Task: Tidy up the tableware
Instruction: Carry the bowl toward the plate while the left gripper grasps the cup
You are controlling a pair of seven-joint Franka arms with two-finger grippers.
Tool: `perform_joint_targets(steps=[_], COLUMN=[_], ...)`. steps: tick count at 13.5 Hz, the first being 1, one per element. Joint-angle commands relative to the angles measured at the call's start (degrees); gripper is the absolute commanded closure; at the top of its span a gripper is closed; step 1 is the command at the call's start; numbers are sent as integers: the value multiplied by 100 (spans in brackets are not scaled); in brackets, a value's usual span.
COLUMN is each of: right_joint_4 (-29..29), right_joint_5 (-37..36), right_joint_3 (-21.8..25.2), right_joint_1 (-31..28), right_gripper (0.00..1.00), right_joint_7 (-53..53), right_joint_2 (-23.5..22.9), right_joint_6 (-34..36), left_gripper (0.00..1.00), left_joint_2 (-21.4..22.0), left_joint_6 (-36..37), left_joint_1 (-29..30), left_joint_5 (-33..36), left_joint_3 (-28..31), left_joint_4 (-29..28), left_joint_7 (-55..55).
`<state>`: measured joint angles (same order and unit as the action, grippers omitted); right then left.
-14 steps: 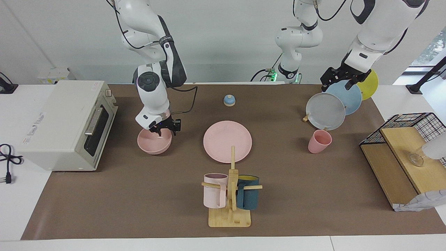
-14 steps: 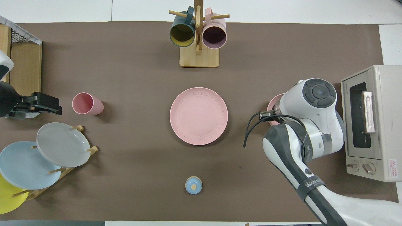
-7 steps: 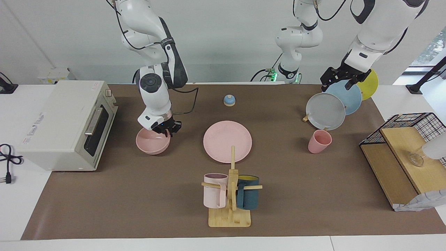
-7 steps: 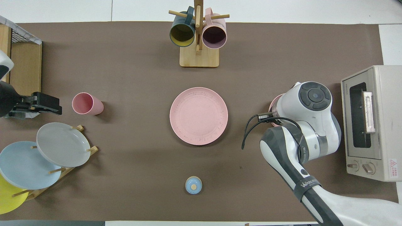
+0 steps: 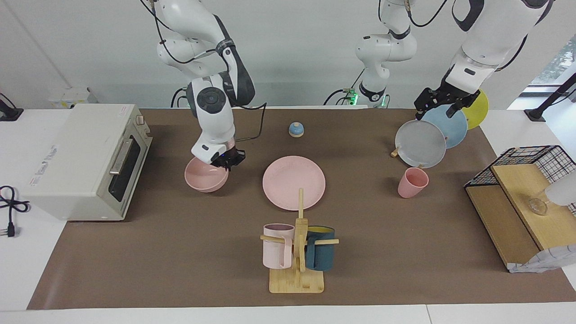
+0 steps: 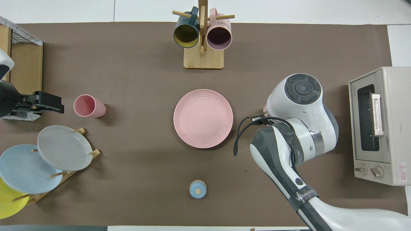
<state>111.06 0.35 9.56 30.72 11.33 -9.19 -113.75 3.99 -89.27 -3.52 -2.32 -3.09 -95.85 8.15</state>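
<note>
The bowl (image 5: 206, 176) was gripped by the right gripper's (image 5: 227, 161) closed fingers and moved from the toaster oven (image 5: 85, 159) toward the plate (image 5: 293, 182). The left gripper (image 5: 443, 104) waited open over the plate rack (image 5: 420, 143).

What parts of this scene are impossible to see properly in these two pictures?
- Overhead view: the right arm covers nearly all of the pink bowl and its own right pincer.
- Overhead view: the yellow plate is cut off by the edge.
- Facing view: the glass object on the wooden shelf is too small to identify.

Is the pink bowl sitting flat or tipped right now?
Tipped: the pink bowl hangs tilted from the right gripper, which is shut on its rim.
</note>
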Motion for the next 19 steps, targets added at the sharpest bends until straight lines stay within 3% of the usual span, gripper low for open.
perform_joint_targets(steps=[1,3,5,7,10,13,17,19], right_joint_4=[-1390,-2259,-3558,-4003,-3795,-3329,-3257,-3310], right_joint_5=[61,61,44,44,17,-35,-185,-176], right_joint_3=[2,-7,-59,-260,-394,-394,-394,-394], right_joint_1=[284,661,1162,1348,1383,1410,1498,1524], right_gripper=[100,100,100,100,100,100,100,100], right_joint_7=[210,858,1614,2317,2532,2532,2558,2733], right_joint_2=[-574,-1126,-2091,-2508,-2509,-2509,-2509,-2518], right_joint_6=[869,1212,1687,1584,1172,758,547,573], left_gripper=[0,0,0,0,0,0,0,8], left_joint_2=[-292,-643,-1169,-1408,-1155,-1128,-1067,-1049], left_joint_6=[-537,-950,-1485,-2221,-3086,-3070,-3183,-3481], left_joint_1=[0,-8,-26,-52,-26,-9,-9,-35], left_joint_5=[21,-75,-111,-102,-102,-120,-146,-146], left_joint_3=[10,10,10,10,19,1,1,10], left_joint_4=[-197,-197,-232,-687,-1672,-1805,-1999,-2209], left_joint_7=[-33,-33,-42,-68,-138,-86,-86,-86])
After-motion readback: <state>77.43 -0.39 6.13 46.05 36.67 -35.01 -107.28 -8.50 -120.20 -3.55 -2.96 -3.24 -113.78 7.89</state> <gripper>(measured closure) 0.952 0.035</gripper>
